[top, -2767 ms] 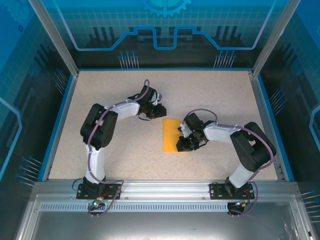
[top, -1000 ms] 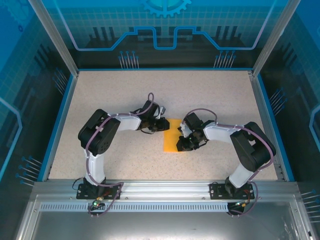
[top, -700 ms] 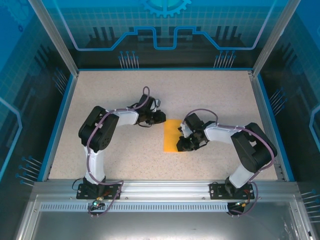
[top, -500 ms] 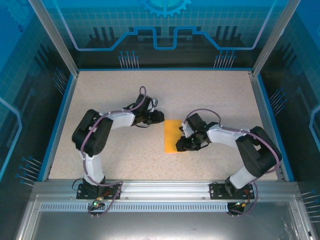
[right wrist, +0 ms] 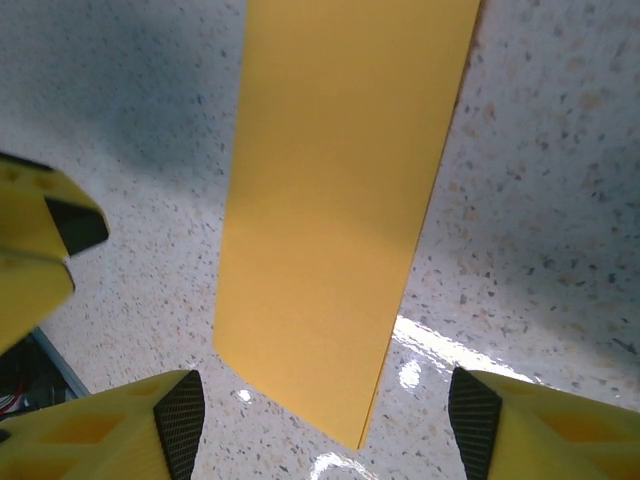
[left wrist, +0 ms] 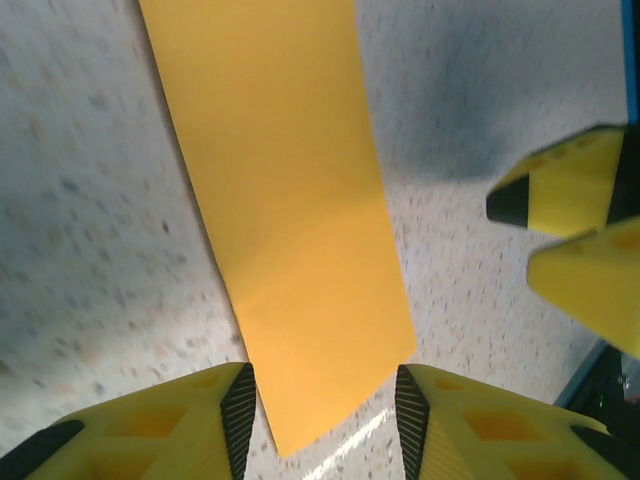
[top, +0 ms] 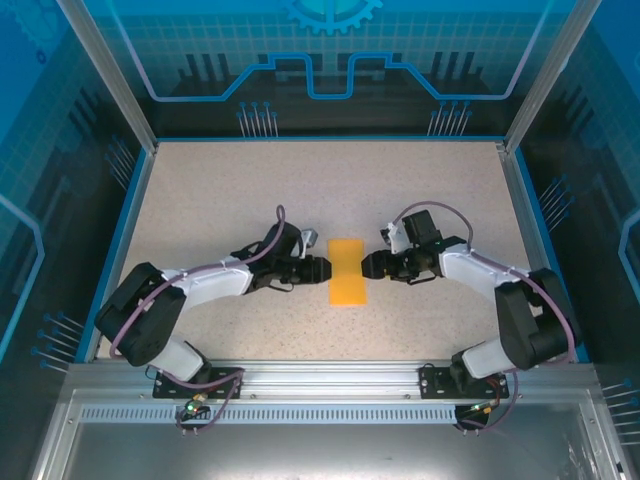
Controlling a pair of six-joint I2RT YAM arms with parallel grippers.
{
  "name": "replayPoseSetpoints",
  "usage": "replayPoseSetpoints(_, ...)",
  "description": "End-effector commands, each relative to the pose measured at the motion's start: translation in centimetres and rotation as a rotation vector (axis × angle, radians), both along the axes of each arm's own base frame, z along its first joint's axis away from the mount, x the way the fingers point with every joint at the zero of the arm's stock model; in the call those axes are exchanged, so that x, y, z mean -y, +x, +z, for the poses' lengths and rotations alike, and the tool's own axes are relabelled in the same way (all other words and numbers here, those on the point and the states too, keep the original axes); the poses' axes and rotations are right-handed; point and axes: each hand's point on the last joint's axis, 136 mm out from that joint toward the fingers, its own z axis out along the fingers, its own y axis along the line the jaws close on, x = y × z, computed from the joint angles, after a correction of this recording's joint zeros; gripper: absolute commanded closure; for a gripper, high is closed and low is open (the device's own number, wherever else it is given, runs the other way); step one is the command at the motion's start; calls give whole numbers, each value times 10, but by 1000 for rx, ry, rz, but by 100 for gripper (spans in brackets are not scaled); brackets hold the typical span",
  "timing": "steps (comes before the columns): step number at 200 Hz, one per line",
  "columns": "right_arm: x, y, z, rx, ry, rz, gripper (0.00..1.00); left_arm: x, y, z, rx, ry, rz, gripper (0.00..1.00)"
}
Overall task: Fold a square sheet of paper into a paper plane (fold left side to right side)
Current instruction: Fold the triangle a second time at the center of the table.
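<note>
The orange sheet of paper (top: pixel 347 271), folded to a narrow strip, lies flat on the table (top: pixel 240 190) between the left claw (top: pixel 325 270) and the right claw (top: pixel 368 265). Both are spread open, grasping nothing.

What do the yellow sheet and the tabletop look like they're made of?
The yellow sheet looks like thin matte paper: flat, evenly orange-yellow, crisp straight edges. The tabletop seems a hard speckled laminate or stone-look composite, slightly glossy: glare streaks show in the right wrist view.
</note>
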Motion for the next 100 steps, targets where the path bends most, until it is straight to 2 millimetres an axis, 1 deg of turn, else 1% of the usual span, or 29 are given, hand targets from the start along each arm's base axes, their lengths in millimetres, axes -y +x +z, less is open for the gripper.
replayPoseSetpoints(1, -5, 1, -2, -67, 33, -7, 32, 9, -1, -5, -16, -24, 23, 54)
replayPoseSetpoints(23, -9, 10, -5, -63, 34, -5, 34, 13, 1, -11, -40, -32, 29, 54)
replayPoseSetpoints(52, -7, 25, -6, -51, -10, -19, 36, 23, 5, -16, -62, -32, 21, 56)
replayPoseSetpoints(100, -4, 23, -10, -60, -34, -16, 36, 30, 12, -26, -78, -15, 14, 58)
